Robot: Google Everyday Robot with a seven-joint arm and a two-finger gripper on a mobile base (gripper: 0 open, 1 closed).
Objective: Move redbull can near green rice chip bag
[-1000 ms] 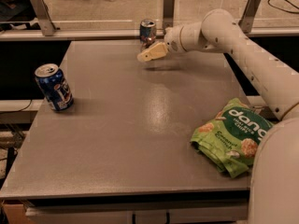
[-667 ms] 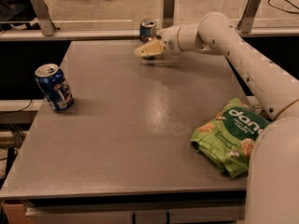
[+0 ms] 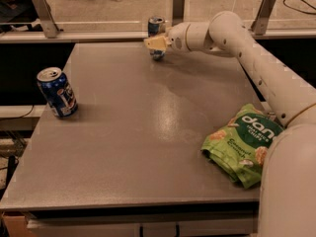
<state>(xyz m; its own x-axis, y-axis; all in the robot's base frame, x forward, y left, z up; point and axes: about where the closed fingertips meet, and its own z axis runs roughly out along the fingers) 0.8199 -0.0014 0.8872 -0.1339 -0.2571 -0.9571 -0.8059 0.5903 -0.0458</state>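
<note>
The redbull can (image 3: 156, 24) stands upright at the far edge of the grey table (image 3: 148, 132), near the middle. My gripper (image 3: 157, 43) reaches in from the right at the can's mid-height and covers its middle band; the silver top shows above it and the base below it. The green rice chip bag (image 3: 242, 142) lies flat at the table's right edge, near the front, far from the can. My white arm (image 3: 256, 58) stretches from the lower right up across the table's right side.
A wider dark blue can (image 3: 57, 93) with a white logo stands upright near the table's left edge. A low rail with metal posts (image 3: 44, 14) runs behind the far edge. My arm's base (image 3: 291, 191) sits beside the bag at the front right corner.
My gripper has moved away from me and a little left, from just in front of the redbull can to level with its middle. The redbull can has shifted slightly away; the other can and the bag have not moved.
</note>
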